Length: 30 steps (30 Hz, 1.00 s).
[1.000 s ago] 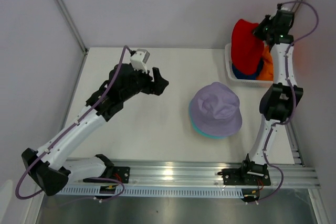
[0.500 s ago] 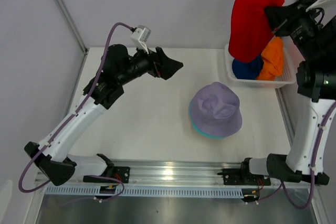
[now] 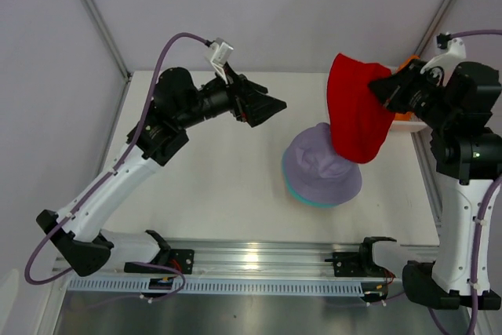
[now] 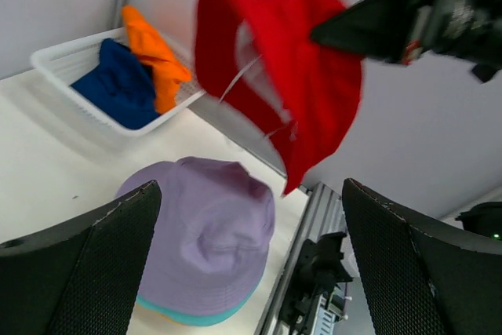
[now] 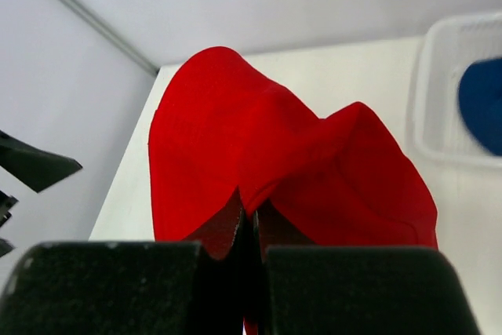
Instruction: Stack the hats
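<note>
Down at the near edge, the silver aluminium rail (image 3: 259, 260) is carrying both arm bases, and just beyond it, toward the right of the white table (image 3: 227, 186), the soft lavender bucket hat (image 3: 314, 170) is sitting crown-up on top of the teal bucket hat (image 3: 302, 196), with only a thin rim of teal brim peeking out at its near side. Above the far right part of that pair, the red fabric bucket hat (image 3: 357, 111) is hanging in the air, clear of the table, its lower edge drooping over the lavender crown in the overhead view. The right gripper (image 5: 249, 221) is pinching it with both fingers pressed together on a fold of red cloth. Over on the left, the left gripper (image 3: 271, 106) is hovering high over the far middle of the table, fingers spread wide with nothing between them, pointing toward the red hat. At the far right corner, the white mesh plastic basket (image 4: 59, 56) is holding the dark blue fabric hat (image 4: 118, 88) and the orange fabric hat (image 4: 153, 56), the orange one leaning against the basket's far side.
</note>
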Each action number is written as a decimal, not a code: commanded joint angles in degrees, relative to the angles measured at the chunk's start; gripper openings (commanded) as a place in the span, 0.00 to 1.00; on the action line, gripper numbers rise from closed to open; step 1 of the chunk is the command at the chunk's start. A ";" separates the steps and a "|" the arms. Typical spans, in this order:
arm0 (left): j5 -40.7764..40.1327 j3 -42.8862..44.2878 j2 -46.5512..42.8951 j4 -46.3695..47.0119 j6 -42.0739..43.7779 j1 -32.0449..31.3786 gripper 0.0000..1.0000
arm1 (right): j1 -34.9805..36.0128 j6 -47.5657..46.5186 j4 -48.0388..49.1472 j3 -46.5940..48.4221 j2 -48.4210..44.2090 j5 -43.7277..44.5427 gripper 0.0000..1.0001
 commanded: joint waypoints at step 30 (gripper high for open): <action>-6.45 -1.67 13.36 8.80 -14.88 -9.80 0.01 | 7.63 6.18 8.34 -18.28 -2.15 -7.09 0.24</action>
